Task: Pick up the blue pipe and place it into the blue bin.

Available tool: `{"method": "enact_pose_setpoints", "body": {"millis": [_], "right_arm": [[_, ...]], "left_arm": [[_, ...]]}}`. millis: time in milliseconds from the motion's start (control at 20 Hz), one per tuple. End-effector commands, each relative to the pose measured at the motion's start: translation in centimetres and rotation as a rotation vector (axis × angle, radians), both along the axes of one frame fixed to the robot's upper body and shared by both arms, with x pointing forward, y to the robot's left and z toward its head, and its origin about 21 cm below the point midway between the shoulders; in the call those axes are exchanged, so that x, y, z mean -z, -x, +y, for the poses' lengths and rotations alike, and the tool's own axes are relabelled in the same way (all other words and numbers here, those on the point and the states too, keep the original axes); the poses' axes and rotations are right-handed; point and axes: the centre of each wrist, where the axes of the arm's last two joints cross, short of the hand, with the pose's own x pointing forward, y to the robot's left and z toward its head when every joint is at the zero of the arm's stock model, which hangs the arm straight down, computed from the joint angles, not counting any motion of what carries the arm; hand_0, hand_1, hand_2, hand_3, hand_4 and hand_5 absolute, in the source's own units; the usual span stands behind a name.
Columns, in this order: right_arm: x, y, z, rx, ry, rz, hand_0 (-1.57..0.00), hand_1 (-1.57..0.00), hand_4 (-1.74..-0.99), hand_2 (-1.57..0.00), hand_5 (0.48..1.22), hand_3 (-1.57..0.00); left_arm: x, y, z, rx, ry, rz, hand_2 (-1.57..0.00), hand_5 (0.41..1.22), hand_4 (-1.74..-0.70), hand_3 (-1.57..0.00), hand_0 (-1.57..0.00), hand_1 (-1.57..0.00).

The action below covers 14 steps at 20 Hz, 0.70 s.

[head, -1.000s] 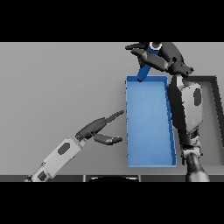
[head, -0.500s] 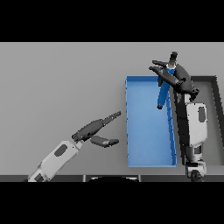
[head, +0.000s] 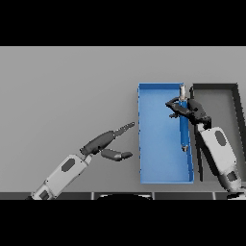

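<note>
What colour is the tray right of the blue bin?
Dark grey, nearly black: the tray sits beside the blue bin, seen in the head view.

My right robot hand [head: 188, 108] covers a stretch near the top of the blue pipe [head: 183, 134], so I cannot tell whether my fingers close on it or only lie over it. The pipe's lower end is in plain view. My right arm hides part of the dark bin [head: 226, 98].
</note>
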Motion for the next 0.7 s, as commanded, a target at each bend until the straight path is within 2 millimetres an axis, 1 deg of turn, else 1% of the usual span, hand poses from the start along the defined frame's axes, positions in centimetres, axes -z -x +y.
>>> {"method": "enact_pose_setpoints", "body": {"millis": [0, 50, 100, 150, 200, 250, 350, 400, 450, 500, 550, 650], "right_arm": [[0.4, 0.1, 0.2, 0.027, -0.021, 0.048, -1.46, -1.38, -1.534, -1.33, 1.190, -0.81], [0.6, -0.1, 0.6, 0.033, -0.034, 0.094, -1.17, -1.11, -1.477, -1.07, 1.178, -0.65], [0.8, 0.1, 0.8, 0.034, -0.052, 0.135, -0.94, -0.88, -1.404, -0.85, 1.159, -0.52], [0.6, -0.1, 0.9, 0.040, -0.048, 0.165, -0.75, -0.71, -1.344, -0.68, 1.172, -0.41], [0.3, -0.1, 1.2, 0.031, -0.044, 0.187, -0.60, -0.57, -1.302, -0.55, 1.182, -0.33], [0.0, -0.1, 1.1, -0.016, -0.013, 0.182, -0.48, -0.45, -1.264, -0.44, 1.139, -0.26], [-0.7, 0.4, 1.6, -0.122, 0.083, 0.145, -0.31, -0.29, -1.215, -0.28, 1.044, -0.17], [-0.6, 0.5, 1.9, -0.146, 0.126, 0.136, -0.25, -0.23, -1.204, -0.22, 1.002, -0.13], [-0.5, 0.8, 1.7, -0.153, 0.147, 0.140, -0.20, -0.18, -1.199, -0.18, 0.967, -0.11], [-0.7, 1.0, 1.8, -0.170, 0.168, 0.137, -0.16, -0.15, -1.196, -0.14, 0.933, -0.09], [-0.6, 1.1, 2.0, -0.193, 0.183, 0.138, -0.15, -0.12, -1.192, -0.11, 0.907, -0.07], [-0.6, 0.9, 1.7, -0.188, 0.190, 0.130, -0.10, -0.08, -1.188, -0.07, 0.861, -0.04]], "left_arm": [[-0.2, 0.1, -0.1, 0.003, 0.005, -0.007, 0.00, 0.474, -0.83, 0.00, 0.00, 0.00], [0.0, 0.2, -0.2, 0.006, -0.002, -0.003, 0.00, 0.476, -0.83, 0.00, 0.00, 0.00], [-0.1, -0.1, 0.1, 0.005, -0.004, -0.005, 0.00, 0.476, -0.83, 0.00, 0.00, 0.00], [-0.1, -0.1, -0.2, 0.009, -0.002, -0.006, 0.00, 0.476, -0.83, 0.00, 0.00, 0.00], [0.2, -0.1, -0.1, 0.005, -0.011, -0.005, 0.00, 0.476, -0.83, 0.00, 0.00, 0.00], [0.1, -0.1, -0.1, 0.001, -0.011, -0.001, 0.00, 0.477, -0.83, 0.00, 0.00, 0.00], [0.0, 0.1, -0.2, 0.010, 0.018, -0.002, 0.00, 0.477, -0.83, 0.00, 0.00, 0.00], [0.0, 0.2, -0.2, 0.009, 0.009, 0.006, 0.00, 0.477, -0.83, 0.00, 0.00, 0.00], [0.2, 0.3, -0.2, 0.006, 0.002, 0.006, 0.00, 0.475, -0.83, 0.00, 0.00, 0.00], [0.2, 0.1, -0.1, 0.002, 0.000, 0.009, 0.00, 0.473, -0.83, 0.00, 0.00, 0.00], [0.1, 0.2, 0.0, 0.006, 0.010, -0.002, 0.00, 0.472, -0.83, 0.00, 0.00, 0.00], [-0.2, 0.3, 0.1, 0.009, 0.014, -0.007, 0.00, 0.471, -0.83, 0.00, 0.00, 0.00]]}}
